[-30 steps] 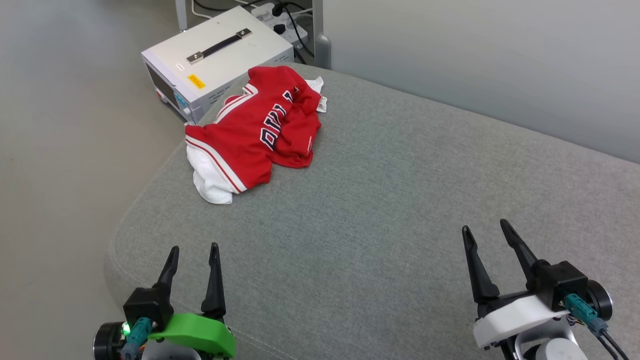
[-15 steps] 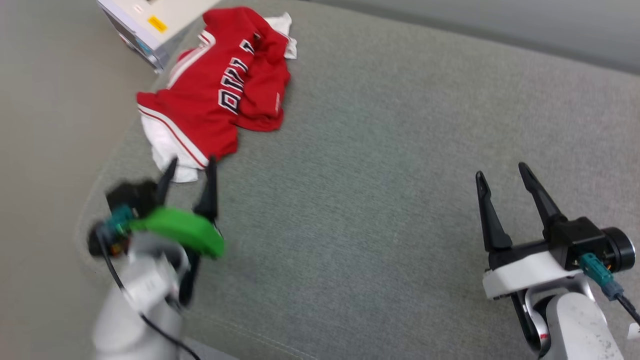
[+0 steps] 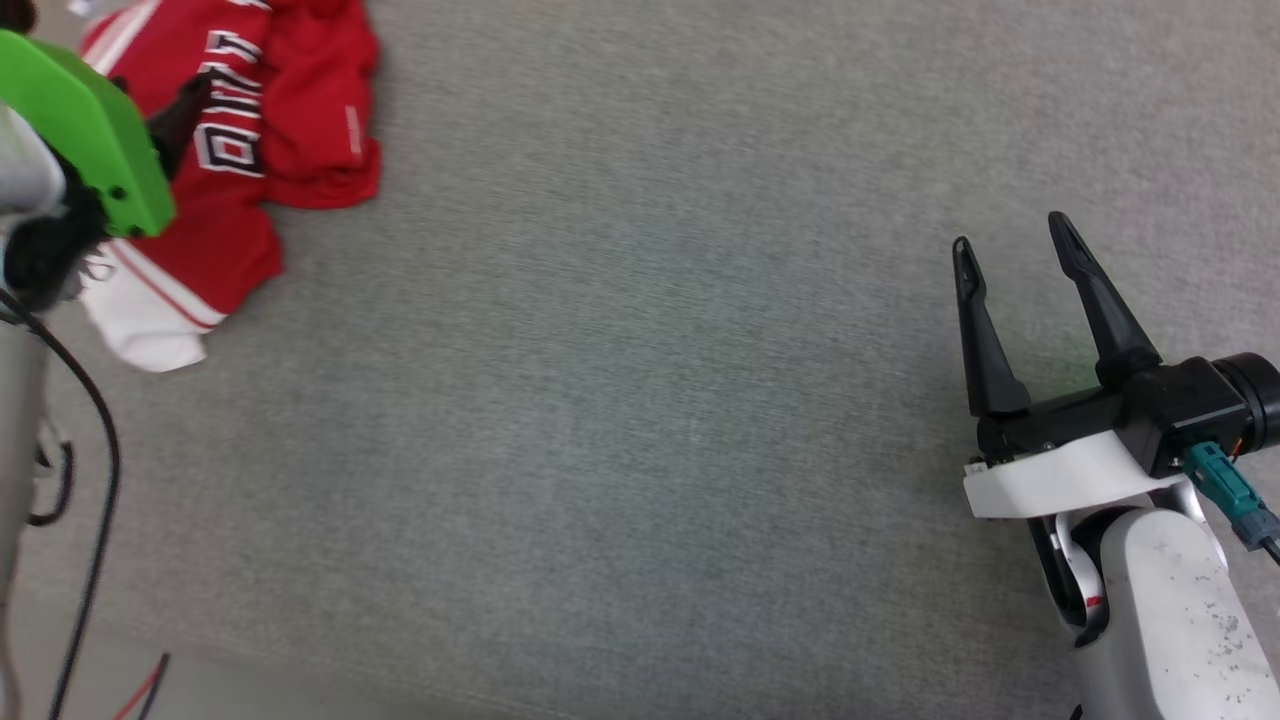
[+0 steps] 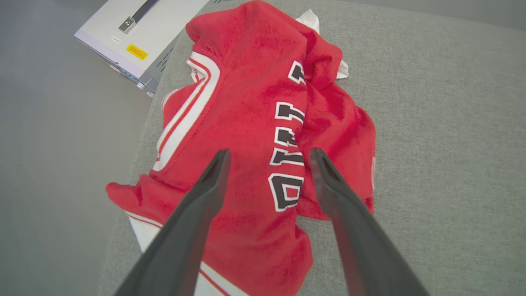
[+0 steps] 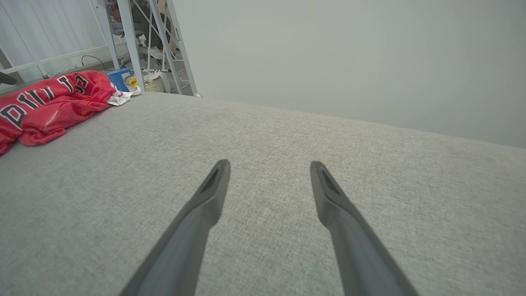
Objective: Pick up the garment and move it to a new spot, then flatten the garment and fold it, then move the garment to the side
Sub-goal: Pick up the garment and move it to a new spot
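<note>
A grey upholstered cushion is the working surface. The garment, a small red jersey with white trim and black white-edged letters, lies crumpled at the cushion's far left corner. Its white sleeve and striped hem sit right along the cushion's rounded left edge.

The left gripper hangs over that same corner, its two dark fingers spread wide apart. In the left wrist view the fingers frame the row of letters, with both tips over the red cloth. Nothing is pinched between them, and whether the tips touch the cloth cannot be told.

The right gripper is above the cushion's near right part, well apart from the garment. Its fingers are also spread and hold nothing.

Between the garment and the right gripper runs a wide stretch of plain grey cushion fabric. Past the cushion's left edge the surface drops to a pale floor. A white box with a black handle and a yellow label stands on that floor, just beside the cushion's far left corner and close to the garment's collar end. Beyond the cushion's far edge rises a plain pale wall.
</note>
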